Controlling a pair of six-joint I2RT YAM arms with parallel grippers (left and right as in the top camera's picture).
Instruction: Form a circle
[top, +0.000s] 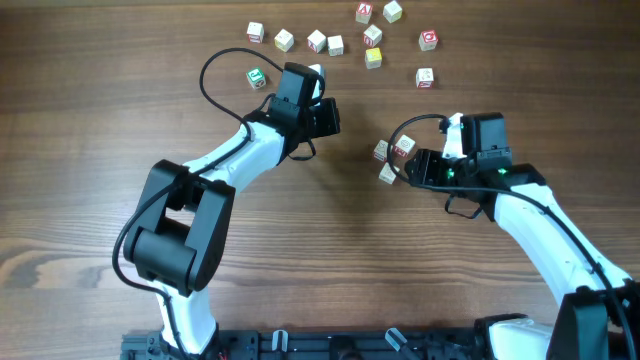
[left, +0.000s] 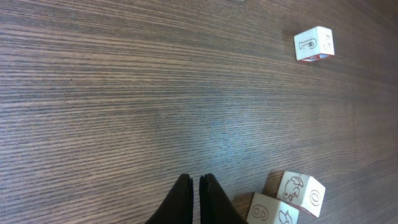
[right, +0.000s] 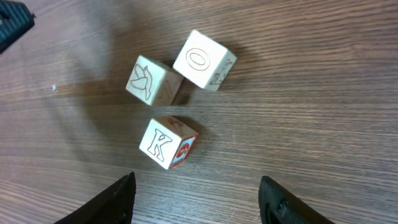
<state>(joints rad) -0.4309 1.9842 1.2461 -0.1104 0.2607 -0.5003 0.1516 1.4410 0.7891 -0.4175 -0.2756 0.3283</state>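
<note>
The right gripper (right: 200, 202) stands spread wide, its black fingers at the lower corners of the right wrist frame, holding nothing. Just above it lies the cluster of three wooden cubes (right: 155, 84): pale, sharp-edged blocks, a bird cube touching an O cube (right: 204, 60), and a K cube (right: 163, 142) with a red-printed side just below them. The left gripper (left: 196, 200) is pressed together and empty, its tapered black tips over the streaky dark wood-grain table (left: 124, 93). Only the overhead view shows the scattered cubes (top: 336, 44) along the top edge, one green-printed (top: 256, 76), one yellow (top: 373, 57).
</note>
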